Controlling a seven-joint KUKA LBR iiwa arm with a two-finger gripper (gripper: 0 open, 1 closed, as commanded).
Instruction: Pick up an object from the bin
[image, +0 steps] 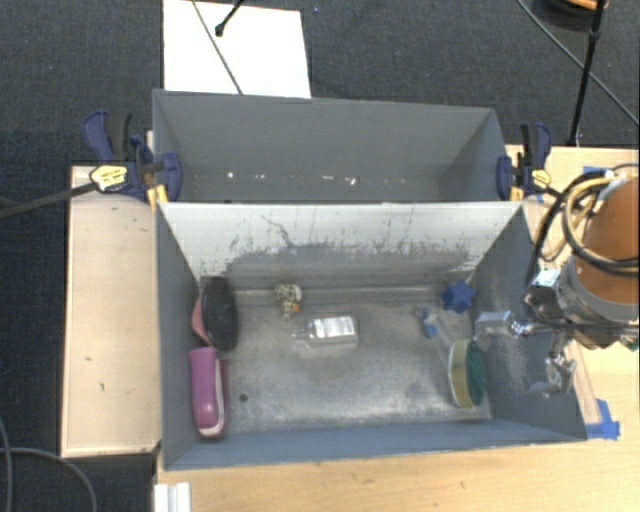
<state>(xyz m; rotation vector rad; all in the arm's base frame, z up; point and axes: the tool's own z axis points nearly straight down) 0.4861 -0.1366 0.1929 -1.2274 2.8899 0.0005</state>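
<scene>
Hanging over the bin's right wall (510, 270) near a green disc (466, 373), the claw (556, 372) hides whether it's clenched.

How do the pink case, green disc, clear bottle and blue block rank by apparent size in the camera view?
1. Pink case, by the left wall.
2. Green disc, on edge at the right.
3. Clear bottle, mid-floor; close to the disc, so that order is unsure.
4. Blue block, clearly smallest.

Front bin floor (350, 400) open; clear packet (332, 331) centre, green disc (466, 373) right
</scene>
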